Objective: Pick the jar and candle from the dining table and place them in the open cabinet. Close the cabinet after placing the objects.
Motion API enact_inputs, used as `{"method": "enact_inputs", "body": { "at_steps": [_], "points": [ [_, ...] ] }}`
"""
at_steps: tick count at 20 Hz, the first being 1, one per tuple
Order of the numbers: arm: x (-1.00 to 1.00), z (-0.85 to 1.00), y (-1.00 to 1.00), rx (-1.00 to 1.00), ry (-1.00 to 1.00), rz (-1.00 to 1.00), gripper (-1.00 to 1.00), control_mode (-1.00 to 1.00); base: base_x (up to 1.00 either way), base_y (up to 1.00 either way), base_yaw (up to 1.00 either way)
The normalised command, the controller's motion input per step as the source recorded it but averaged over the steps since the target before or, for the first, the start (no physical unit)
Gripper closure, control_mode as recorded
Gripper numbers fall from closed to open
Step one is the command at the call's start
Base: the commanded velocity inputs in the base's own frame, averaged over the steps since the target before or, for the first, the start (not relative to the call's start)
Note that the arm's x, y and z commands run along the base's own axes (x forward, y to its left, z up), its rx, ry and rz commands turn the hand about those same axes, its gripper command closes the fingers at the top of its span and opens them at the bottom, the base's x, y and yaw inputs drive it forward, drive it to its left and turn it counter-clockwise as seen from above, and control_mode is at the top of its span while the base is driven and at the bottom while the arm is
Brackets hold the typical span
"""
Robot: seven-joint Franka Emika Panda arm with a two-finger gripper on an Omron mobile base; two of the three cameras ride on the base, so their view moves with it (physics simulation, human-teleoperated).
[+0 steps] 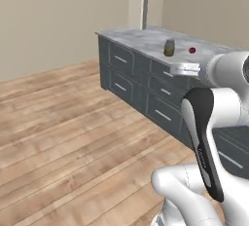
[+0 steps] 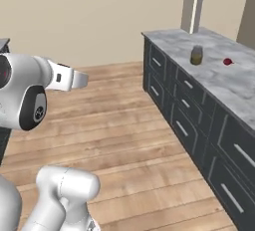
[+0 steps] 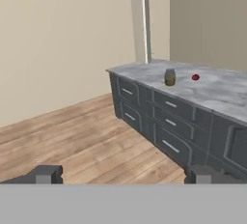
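Note:
The jar [image 1: 169, 47] [image 2: 196, 55] [image 3: 170, 77] stands upright on the dining table [image 1: 136, 37] [image 2: 219, 85] [image 3: 222, 92], a clear glass with olive-brown filling and a greyish lid. My gripper [image 3: 125, 177] is well short of the table, over the wooden floor, facing the jar from a distance. Its two dark fingertips [image 3: 47, 174] stand wide apart with nothing between them, so it is open. The cabinet is out of view.
The small red candle [image 1: 192, 50] [image 2: 227, 61] [image 3: 195, 77] lies on the marble top just right of the jar. Dark drawer fronts [image 3: 171, 124] with silver handles line the table's side. Wooden floor [image 1: 73, 132] stretches to the left, and a pale post [image 3: 145, 20] stands behind the table.

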Motion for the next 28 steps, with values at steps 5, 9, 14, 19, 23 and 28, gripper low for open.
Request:
{"method": "enact_inputs", "body": {
  "at_steps": [5,9,14,19,23,28],
  "points": [
    [0.00,0.00,0.00,0.00,0.00,0.00,-1.00,1.00,0.57,0.44,-0.34],
    [0.00,0.00,0.00,0.00,0.00,0.00,-1.00,1.00,0.55,0.44,-0.34],
    [0.00,0.00,0.00,0.00,0.00,0.00,-1.00,1.00,0.49,0.43,-0.36],
    [0.00,0.00,0.00,0.00,0.00,0.00,-1.00,1.00,0.46,0.45,-0.38],
    [0.00,0.00,0.00,0.00,0.00,0.00,-1.00,1.00,0.46,0.51,-0.39],
    [0.00,0.00,0.00,0.00,0.00,0.00,-1.00,1.00,0.45,0.51,-0.37]
  ]
}}
